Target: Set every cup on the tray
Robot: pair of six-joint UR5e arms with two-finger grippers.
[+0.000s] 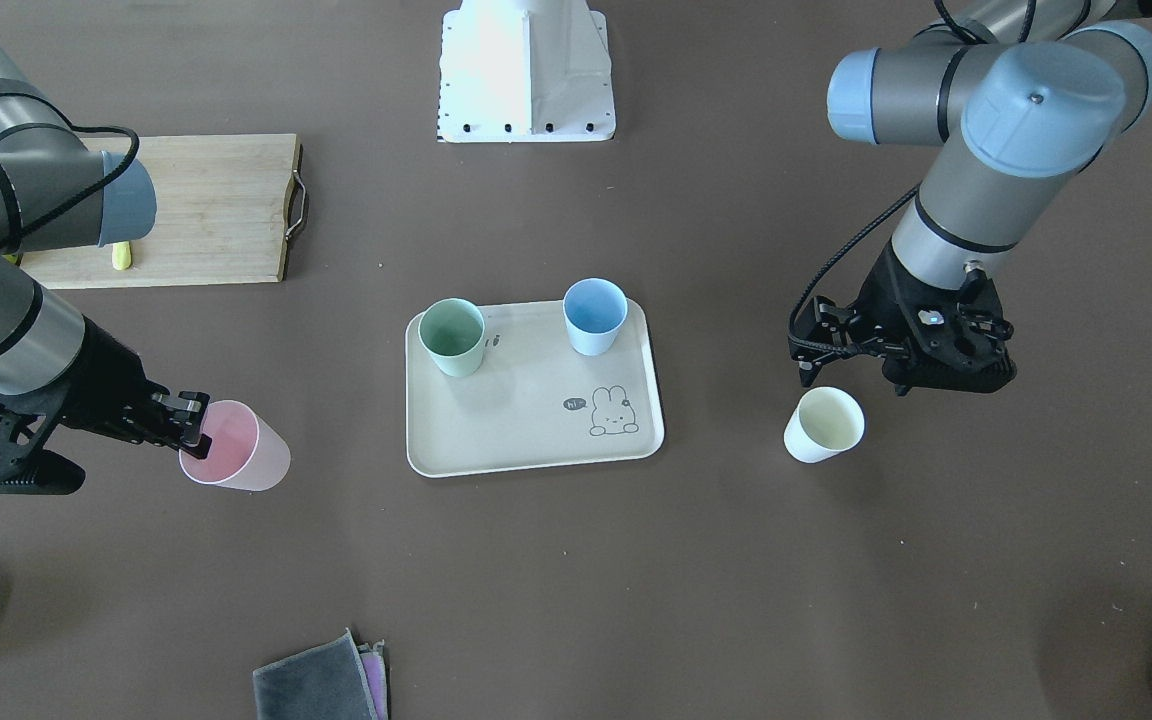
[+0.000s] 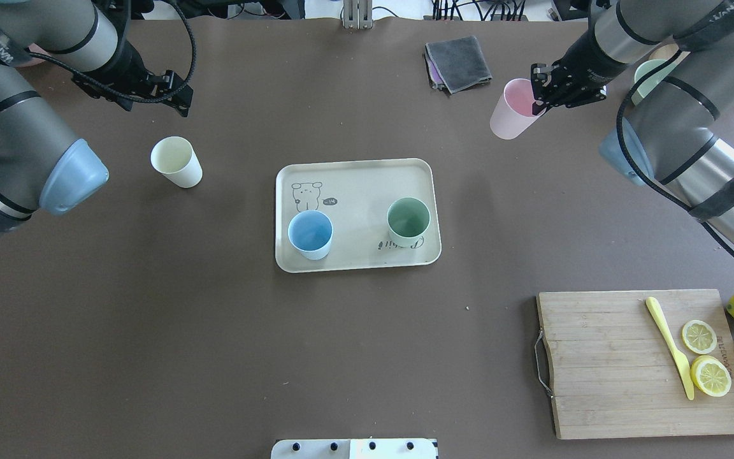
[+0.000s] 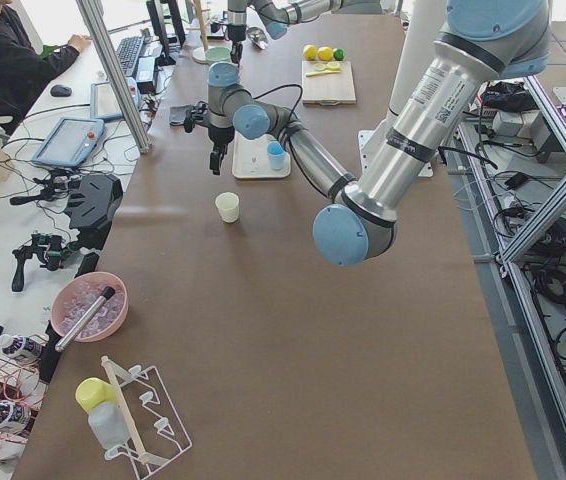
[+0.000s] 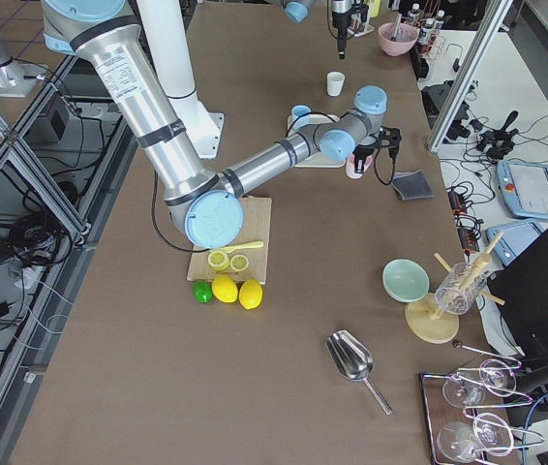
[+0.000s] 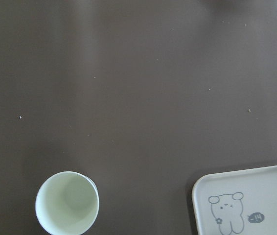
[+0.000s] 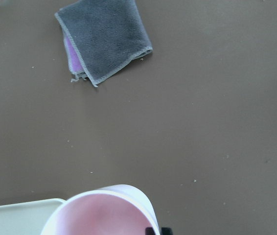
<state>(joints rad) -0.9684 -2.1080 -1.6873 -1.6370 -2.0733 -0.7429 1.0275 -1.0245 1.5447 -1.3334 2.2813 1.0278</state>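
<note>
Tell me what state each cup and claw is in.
green cup: upright on the tray
blue cup: upright on the tray
pink cup: tilted, off tray, rim gripped
yellow cup: upright, off tray, untouched
right gripper: shut on pink cup
left gripper: open, empty

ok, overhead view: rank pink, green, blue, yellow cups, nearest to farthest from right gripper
1. Pink cup, in the right gripper.
2. Green cup, right on the tray.
3. Blue cup, left on the tray.
4. Yellow cup, on the table, far left.
</note>
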